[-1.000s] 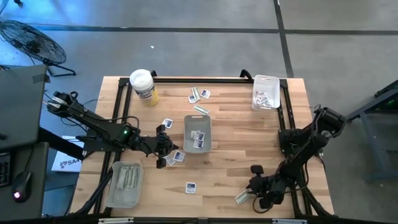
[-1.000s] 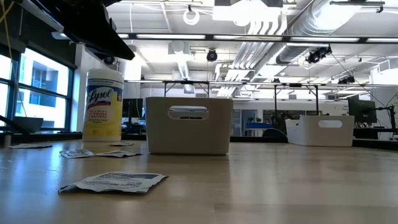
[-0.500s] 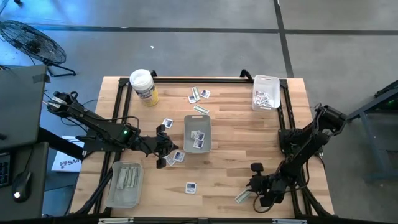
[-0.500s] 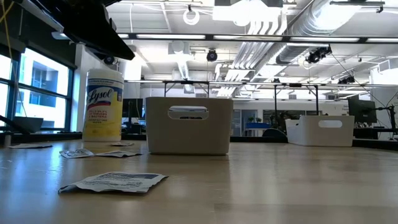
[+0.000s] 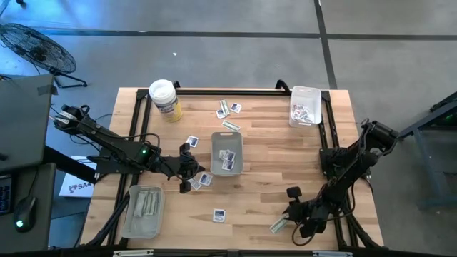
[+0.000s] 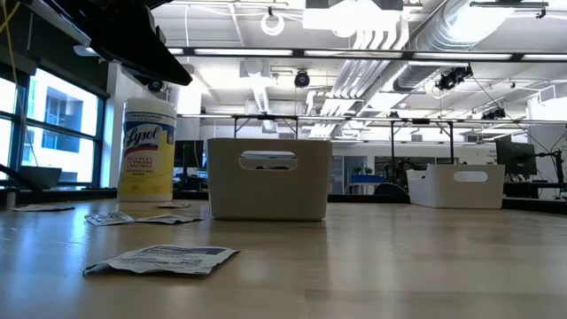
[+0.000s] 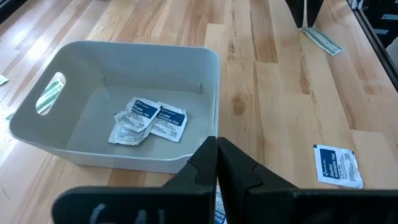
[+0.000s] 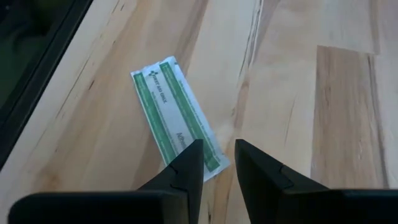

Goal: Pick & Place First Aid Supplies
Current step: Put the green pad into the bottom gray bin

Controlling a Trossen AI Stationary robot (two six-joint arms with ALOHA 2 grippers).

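A pale green strip packet point(image 8: 177, 112) lies flat near the table's front right point(image 5: 277, 225). My right gripper point(image 8: 217, 152) is open just over it point(image 5: 289, 216), one fingertip on each side of the strip's near end. My left gripper point(image 7: 216, 142) is shut and hovers at the left wall of the grey middle tray point(image 5: 227, 152). The tray point(image 7: 93, 155) holds a few white packets point(image 7: 149, 119). More white packets lie loose on the table point(image 7: 336, 165), point(image 5: 219, 214), point(image 5: 191, 141). My right gripper points slanting down with its fingers point(image 8: 189, 163) on either side of the strip's near end point(image 8: 208, 155). The strip lies flat on the wood. I cannot tell whether the fingers touch it.
A white-lidded tub point(image 5: 164, 98) stands at the back left. A clear tray with green strips point(image 5: 143, 208) sits at the front left, another tray with packets point(image 5: 305, 106) at the back right. Loose packets point(image 5: 228, 108) lie behind the middle tray. Dark frame rails run along the table's edges.
My right gripper has rolled a little about its own pointing line above the green strip, which lies where it was.
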